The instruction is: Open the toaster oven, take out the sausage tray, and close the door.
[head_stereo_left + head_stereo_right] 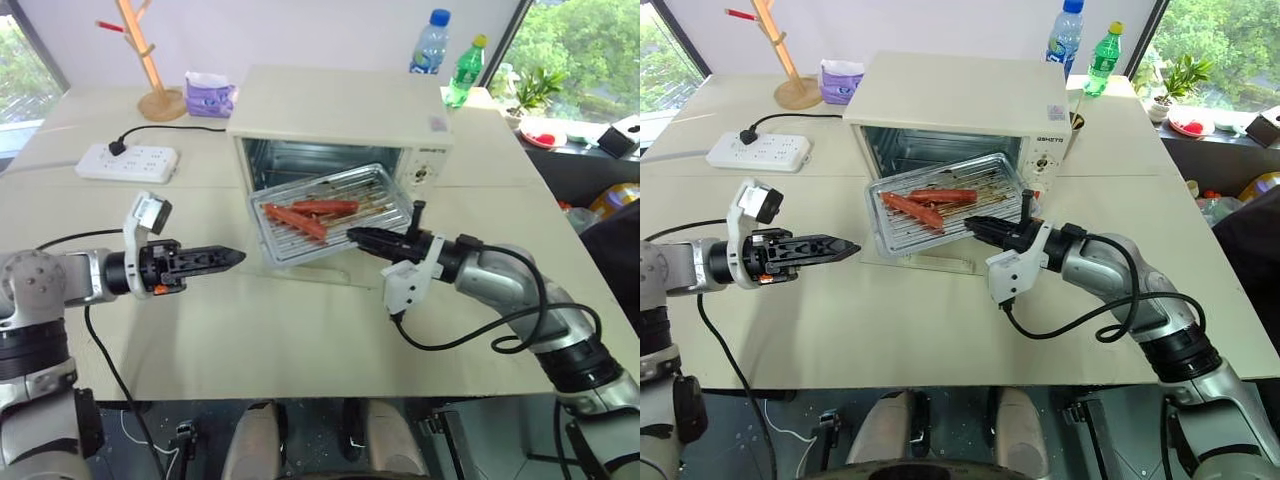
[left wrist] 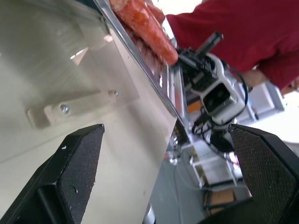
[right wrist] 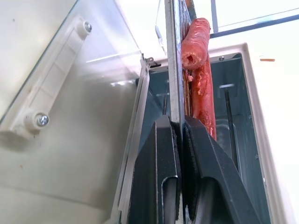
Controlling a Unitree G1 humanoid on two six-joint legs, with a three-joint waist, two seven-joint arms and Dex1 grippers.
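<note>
R gripper point(image 1: 352, 234) clamps sausage tray point(image 1: 335, 210) rim; L gripper point(image 1: 236, 257) agape.

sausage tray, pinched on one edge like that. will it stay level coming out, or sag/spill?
The sausage tray looks like thin, stiff metal, so it probably won't sag. The right gripper pinches only one rim, and the tray already sits tilted, so it may pivot. The loose sausages could roll.

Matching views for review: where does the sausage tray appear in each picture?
Left eye: sausage tray at centre, tilted before the toaster oven.
Right eye: centre, right gripper clamping its edge.
Left wrist: edge-on, near the top.
Right wrist: edge-on, centre.
Shared landmark: the sausages.
</note>
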